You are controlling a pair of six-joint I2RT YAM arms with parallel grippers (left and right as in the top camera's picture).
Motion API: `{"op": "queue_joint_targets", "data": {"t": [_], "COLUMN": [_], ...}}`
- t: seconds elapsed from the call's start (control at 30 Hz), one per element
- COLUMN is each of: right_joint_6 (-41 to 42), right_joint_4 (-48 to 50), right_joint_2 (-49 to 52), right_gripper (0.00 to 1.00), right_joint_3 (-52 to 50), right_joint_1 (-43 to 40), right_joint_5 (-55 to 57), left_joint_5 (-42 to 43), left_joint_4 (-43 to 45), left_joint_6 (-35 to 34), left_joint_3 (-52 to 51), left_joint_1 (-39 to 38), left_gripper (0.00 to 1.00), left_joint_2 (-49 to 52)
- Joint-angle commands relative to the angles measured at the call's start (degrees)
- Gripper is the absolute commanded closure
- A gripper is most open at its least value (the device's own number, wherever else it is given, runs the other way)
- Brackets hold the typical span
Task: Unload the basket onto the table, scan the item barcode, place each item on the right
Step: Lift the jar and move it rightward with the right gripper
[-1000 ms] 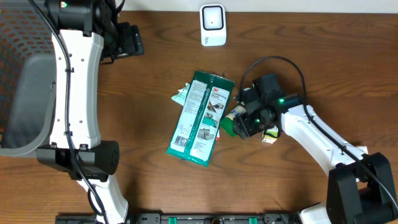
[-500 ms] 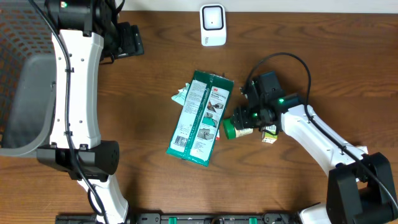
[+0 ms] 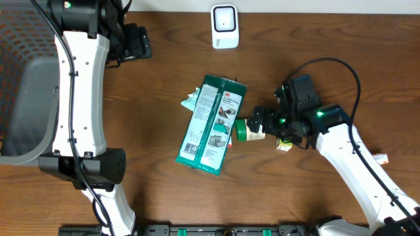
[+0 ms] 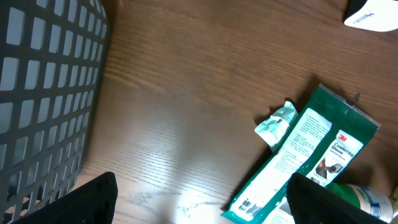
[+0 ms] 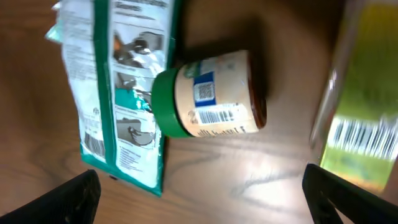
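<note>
1. The right pincer (image 5: pixel 199 180) is spread wide with nothing between its fingers. The jar (image 5: pixel 211 102) lies on its side on the tabletop (image 5: pixel 249 186) just ahead of it, not held.
2. Good news on the label: the jar's barcode faces up, in plain sight of the wrist camera. The pick should leave that strip uncovered.
3. The fingers line up with the lid end and the base end. Closing from here would likely pinch the jar end to end and keep the label bare.
4. It's tight on the lid side, though. The green lid sits against the edge of the packet (image 5: pixel 118 93), so that finger should slip in low and slow rather than shove the packet.
5. On the other side, just beside the jar, sits a small yellow-green box (image 5: pixel 360 124). It is blurred here, but it seems to carry a barcode of its own, so keep it out of the grip.
6. The scanner (image 3: pixel 224 26) stands at the far edge, well apart from the jar. The carry calls for a lift, then a roll of the wrist so the barcode meets the scanner's face squarely.
7. The left pincer (image 4: pixel 204 180) is also spread and empty, up by the basket (image 4: pixel 43 93) and clear of the route.
</note>
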Motion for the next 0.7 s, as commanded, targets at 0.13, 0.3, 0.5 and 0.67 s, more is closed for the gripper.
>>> {"op": "queue_joint_targets", "data": {"t": [0.13,0.3,0.5,0.67], "right_joint_6": [26.8,38.6,39.2,39.0], "right_joint_4": [3.1,6.4,15.7,16.6], "right_joint_2": [0.8,0.8,0.8,0.8], "right_gripper": [0.76,0.99,0.99,0.99], "right_joint_3": [-6.1,-11.9,-17.0,-17.4], "right_joint_1": [5.6,8.3,9.0,9.0], "right_joint_5": [-0.1,6.7,15.4,22.1], "left_joint_5": [-0.2,-0.2,-0.2,-0.2], "left_joint_4": [-0.3,-0.3,-0.3,-0.3], "left_joint_6": [-0.5,-0.5,-0.5,-0.5], "left_joint_3": [0.0,0.0,0.0,0.0], "left_joint_1": [0.0,0.0,0.0,0.0], "left_gripper": [0.13,0.13,0.13,0.13], "left_joint_2": [-1.0,-1.0,-1.0,-1.0]}}
